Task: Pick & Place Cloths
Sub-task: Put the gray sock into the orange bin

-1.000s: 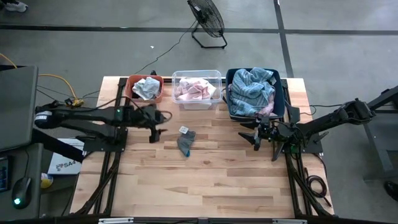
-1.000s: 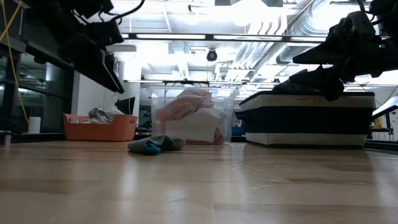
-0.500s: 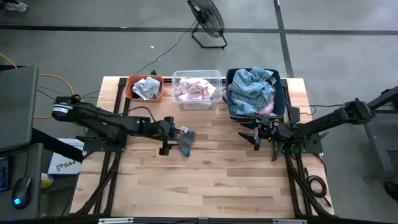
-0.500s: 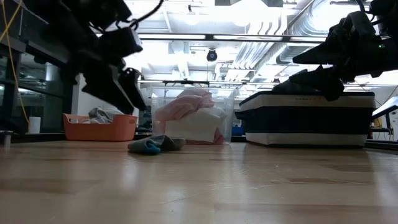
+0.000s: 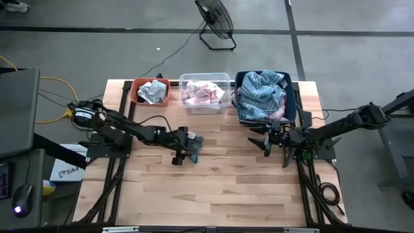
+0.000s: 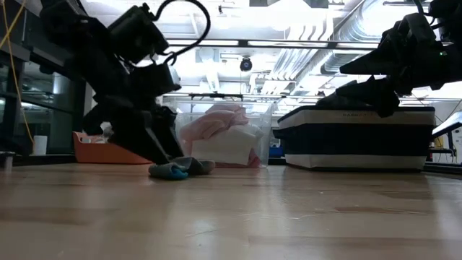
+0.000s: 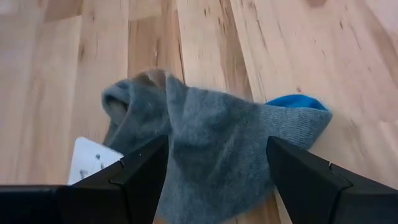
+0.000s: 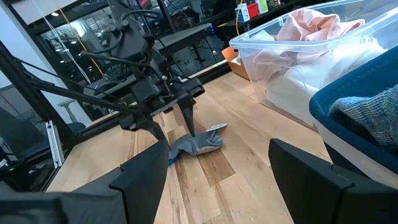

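Over the small grey cloth (image 7: 217, 149), left hand (image 7: 214, 180) spread apart; right hand (image 5: 268, 144) likewise, idle.

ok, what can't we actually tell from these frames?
- Grey sock: its near end is cut off by the left wrist view's edge and by the left gripper's fingers; contact is unclear.
- White tag: print too small to read, partly behind a finger.
- Orange bin: low view, partly hidden by the left arm.
- Dark blue bin: low view, its contents sit behind the wall and the right gripper.
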Robot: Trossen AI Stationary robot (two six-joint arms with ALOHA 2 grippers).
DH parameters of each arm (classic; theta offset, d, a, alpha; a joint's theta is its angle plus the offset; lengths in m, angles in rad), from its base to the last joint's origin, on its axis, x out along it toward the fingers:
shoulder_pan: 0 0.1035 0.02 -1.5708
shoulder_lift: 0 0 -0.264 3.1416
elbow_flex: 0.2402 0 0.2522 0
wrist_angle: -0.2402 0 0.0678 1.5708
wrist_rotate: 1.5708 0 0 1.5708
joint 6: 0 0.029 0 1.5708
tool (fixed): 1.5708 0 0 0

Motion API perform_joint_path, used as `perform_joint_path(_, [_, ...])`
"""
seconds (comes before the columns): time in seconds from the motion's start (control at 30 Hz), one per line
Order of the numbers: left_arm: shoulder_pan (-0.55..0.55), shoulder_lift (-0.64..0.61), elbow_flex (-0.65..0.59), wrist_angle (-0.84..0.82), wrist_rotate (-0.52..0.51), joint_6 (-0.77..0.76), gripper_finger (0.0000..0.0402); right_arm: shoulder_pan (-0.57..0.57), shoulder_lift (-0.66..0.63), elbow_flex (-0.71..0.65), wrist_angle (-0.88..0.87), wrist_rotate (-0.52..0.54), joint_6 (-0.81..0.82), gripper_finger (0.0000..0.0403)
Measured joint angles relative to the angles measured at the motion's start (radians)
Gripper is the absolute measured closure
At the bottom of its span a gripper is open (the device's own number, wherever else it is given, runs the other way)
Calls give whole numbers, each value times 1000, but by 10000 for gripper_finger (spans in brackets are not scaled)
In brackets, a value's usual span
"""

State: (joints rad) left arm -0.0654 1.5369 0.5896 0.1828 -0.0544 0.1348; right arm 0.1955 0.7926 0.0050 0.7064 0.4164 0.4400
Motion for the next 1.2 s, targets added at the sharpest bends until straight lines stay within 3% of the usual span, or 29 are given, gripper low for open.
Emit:
perform_joint_path(0.17, [0,45,1,17,-3,-6,138,0,0,0,0,0,0,133])
perform_joint_path(0.3, [0,59,2,21,-3,-13,168,0,0,0,0,0,0,133])
perform_joint_path(0.47, [0,60,2,17,-3,-16,243,0,0,0,0,0,0,133])
perform_joint_path(0.7, [0,60,2,2,-6,-33,383,0,0,0,0,0,0,133])
perform_joint_path(1.2, [-1,49,1,-11,-12,-91,398,0,0,0,0,0,0,133])
